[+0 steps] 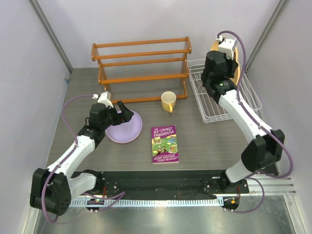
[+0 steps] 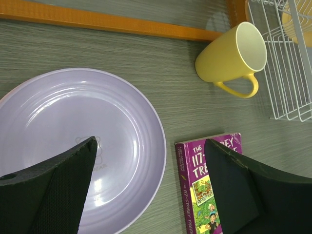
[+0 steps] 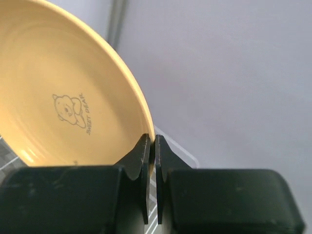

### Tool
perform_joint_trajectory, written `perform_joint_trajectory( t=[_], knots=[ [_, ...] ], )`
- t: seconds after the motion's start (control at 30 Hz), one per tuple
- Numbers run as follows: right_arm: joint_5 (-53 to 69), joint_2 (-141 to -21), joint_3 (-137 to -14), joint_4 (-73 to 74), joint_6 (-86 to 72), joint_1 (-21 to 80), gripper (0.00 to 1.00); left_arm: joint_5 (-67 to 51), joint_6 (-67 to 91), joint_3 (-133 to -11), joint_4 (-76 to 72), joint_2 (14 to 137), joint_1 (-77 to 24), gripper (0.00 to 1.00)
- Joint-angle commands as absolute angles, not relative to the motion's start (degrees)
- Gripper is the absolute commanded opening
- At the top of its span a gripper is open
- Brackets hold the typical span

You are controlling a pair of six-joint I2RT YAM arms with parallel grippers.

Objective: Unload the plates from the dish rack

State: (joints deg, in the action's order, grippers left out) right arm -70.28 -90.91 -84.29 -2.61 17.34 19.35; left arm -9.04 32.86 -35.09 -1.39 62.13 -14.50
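We saw the right end effector (image 3: 151,141) pinched together on the rim of the orange-tan plate (image 3: 63,87). That plate stood roughly on edge at the far end of the dish rack (image 1: 209,105), at two o'clock on the surface (image 1: 204,141). The lilac plate (image 2: 73,122) lay flat at nine o'clock, out of the rack. The left end effector (image 2: 150,146) was spread apart above it, holding nothing. We judged these plates to be light, stiff, slick plastic. A shallow pinch might let one swivel, so a deeper bite over the rim seemed wisest. We saw the rim of a pink plate under the lilac one.
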Motion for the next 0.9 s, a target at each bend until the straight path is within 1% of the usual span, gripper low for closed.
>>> perform_joint_trajectory(
  t=[0.0,0.07,0.13,0.2,0.3,0.57,0.87],
  knots=[
    [-58.82,-84.14,-86.22,19.37,-2.69,23.54,0.04,-10.28,34.01,-36.47,-2.55,60.21,-14.33,0.9],
    [-53.21,-81.66,-85.43,23.8,-9.97,24.6,0.04,-10.72,34.54,-36.65,-3.51,59.86,-14.33,0.9],
    [-45.99,-78.41,-83.5,27.76,-13.87,25.92,0.04,-12.12,35.41,-36.74,-4.39,59.33,-14.33,0.89],
    [-40.03,-76.82,-81.05,29.61,-18.43,27.06,0.04,-13.01,36.21,-36.39,-6.32,58.63,-14.41,0.89],
    [-34.22,-74.1,-77.53,29.97,-23.36,30.23,0.04,-14.24,37.88,-35.42,-9.57,57.22,-14.5,0.89],
    [-27.08,-73.47,-70.76,26.81,-30.32,39.19,0.04,-14.07,40.17,-32.43,-15.64,55.11,-15.91,0.89],
    [-22.68,-76.02,-69.87,22.68,-34.1,44.21,0.04,-11.6,39.82,-31.55,-16.52,55.72,-18.98,0.88]
  ],
)
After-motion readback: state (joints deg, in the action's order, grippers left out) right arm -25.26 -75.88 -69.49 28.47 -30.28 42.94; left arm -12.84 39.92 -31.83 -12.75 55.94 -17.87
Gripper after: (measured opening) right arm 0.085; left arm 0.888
